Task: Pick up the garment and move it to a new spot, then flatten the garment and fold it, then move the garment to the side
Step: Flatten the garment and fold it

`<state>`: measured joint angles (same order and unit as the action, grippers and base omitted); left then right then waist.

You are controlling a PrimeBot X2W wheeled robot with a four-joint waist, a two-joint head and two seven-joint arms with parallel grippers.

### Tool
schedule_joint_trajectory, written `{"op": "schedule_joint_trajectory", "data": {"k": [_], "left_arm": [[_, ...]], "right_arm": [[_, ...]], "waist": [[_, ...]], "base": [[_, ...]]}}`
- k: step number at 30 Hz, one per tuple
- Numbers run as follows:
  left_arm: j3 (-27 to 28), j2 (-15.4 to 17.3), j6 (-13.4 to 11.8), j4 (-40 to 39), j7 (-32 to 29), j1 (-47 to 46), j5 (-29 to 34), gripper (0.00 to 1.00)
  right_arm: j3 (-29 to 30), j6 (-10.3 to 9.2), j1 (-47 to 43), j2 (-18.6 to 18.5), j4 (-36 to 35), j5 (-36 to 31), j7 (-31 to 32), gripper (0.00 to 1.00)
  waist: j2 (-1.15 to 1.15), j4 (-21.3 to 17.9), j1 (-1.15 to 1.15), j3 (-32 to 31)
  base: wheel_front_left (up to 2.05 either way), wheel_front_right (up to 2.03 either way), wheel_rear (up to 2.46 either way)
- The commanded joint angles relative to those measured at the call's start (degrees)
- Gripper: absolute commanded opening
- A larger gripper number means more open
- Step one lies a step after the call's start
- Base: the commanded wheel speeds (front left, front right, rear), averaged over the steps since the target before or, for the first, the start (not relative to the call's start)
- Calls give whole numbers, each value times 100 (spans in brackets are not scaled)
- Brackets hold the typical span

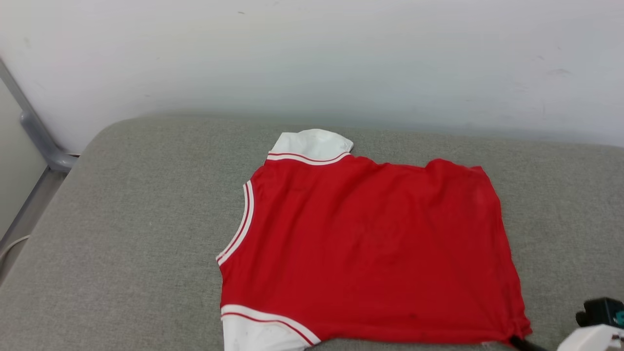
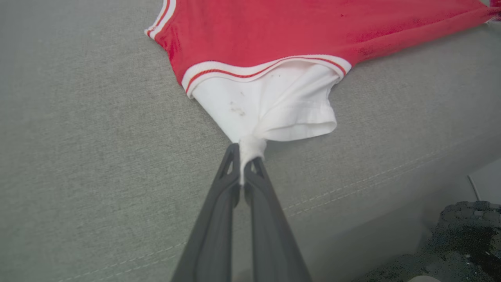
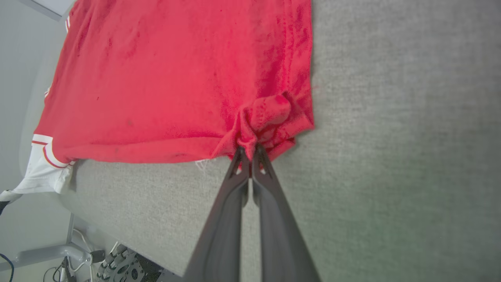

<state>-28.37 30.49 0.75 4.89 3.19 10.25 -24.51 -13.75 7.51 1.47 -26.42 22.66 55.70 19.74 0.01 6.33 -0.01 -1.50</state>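
Note:
The garment (image 1: pixel 370 248) is a red jersey with white sleeves and striped trim, spread plain side up on the grey cushion (image 1: pixel 122 234). Its neckline faces left and its hem faces right. In the left wrist view my left gripper (image 2: pixel 246 154) is shut on the corner of the near white sleeve (image 2: pixel 274 105), which is pulled into a point. My right gripper (image 3: pixel 249 150) is shut on the bunched near corner of the red hem (image 3: pixel 266 117). In the head view a dark fingertip (image 1: pixel 524 343) meets that hem corner at the bottom right.
A white wall (image 1: pixel 312 58) rises right behind the cushion. A grey metal frame (image 1: pixel 34 131) stands at the far left. The cushion's near edge and seam (image 2: pixel 352 188) run close under both grippers, with cables (image 3: pixel 74 239) on the floor below.

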Motion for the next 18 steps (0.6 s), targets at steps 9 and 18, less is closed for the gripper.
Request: {"op": "schedule_joint_trajectory", "data": {"k": [9, 18], "left_arm": [[34, 123, -259, -761, -81, 721, -222, 0], [428, 375, -411, -1334, -95, 112, -126, 0]], "right_arm": [[344, -5, -1202, -404, -1353, 430, 540, 0], [937, -5, -1017, -216, -2071, 210, 881, 0]], "waist": [[-1, -43, 1, -3], [-1, -93, 1, 206]], "base": [[0, 0, 0], [0, 0, 0]]}}
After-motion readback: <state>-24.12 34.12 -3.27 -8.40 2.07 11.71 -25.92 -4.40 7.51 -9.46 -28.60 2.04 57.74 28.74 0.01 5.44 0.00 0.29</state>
